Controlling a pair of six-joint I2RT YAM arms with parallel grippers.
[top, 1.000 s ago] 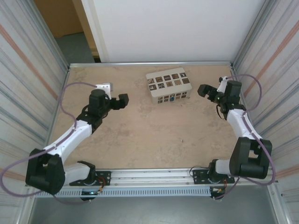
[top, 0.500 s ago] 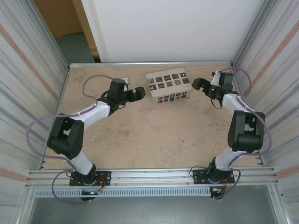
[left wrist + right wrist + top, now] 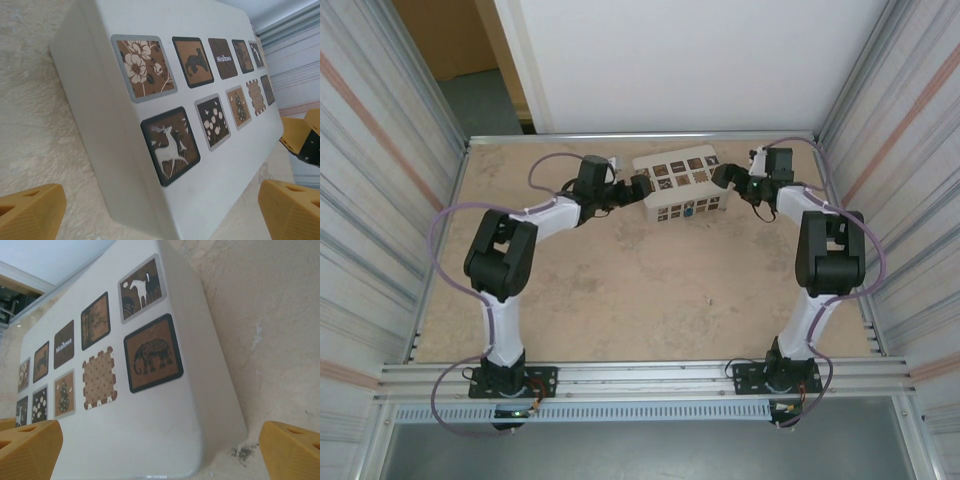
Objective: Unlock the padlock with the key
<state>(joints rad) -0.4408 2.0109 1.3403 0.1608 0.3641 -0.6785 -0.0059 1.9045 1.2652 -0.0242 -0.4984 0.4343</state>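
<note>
- Padlock (image 3: 688,210): one. From the top view it is a tiny bright-blue spot at the near side of the box (image 3: 678,172), a little right of that side's middle. It is too small to tell whether it hangs on the wall or stands on the desk (image 3: 620,290) against it.
- Box: one, pale, at the far middle of the desk, with its long sides running left to right.
- Brown squares (image 3: 170,145) on the lid: ten, in two rows of five. One of them carries lettering. More small squares line the near wall, too small to count.
- Arms: two, both reaching to the far end of the desk, one at each short end of the box.
- Left fingers (image 3: 638,189): one pair, at the box's left end. The wrist view shows the tan tips (image 3: 30,212) spread wide, with the box end between them and nothing gripped.
- Right fingers (image 3: 722,176): one pair, at the box's right end by its near corner. The tips (image 3: 27,447) are wide apart too, and empty.
- Padlock against fingers: it lies nearer than both pairs and between them from left to right, somewhat closer to the right pair. Neither pair touches it.
</note>
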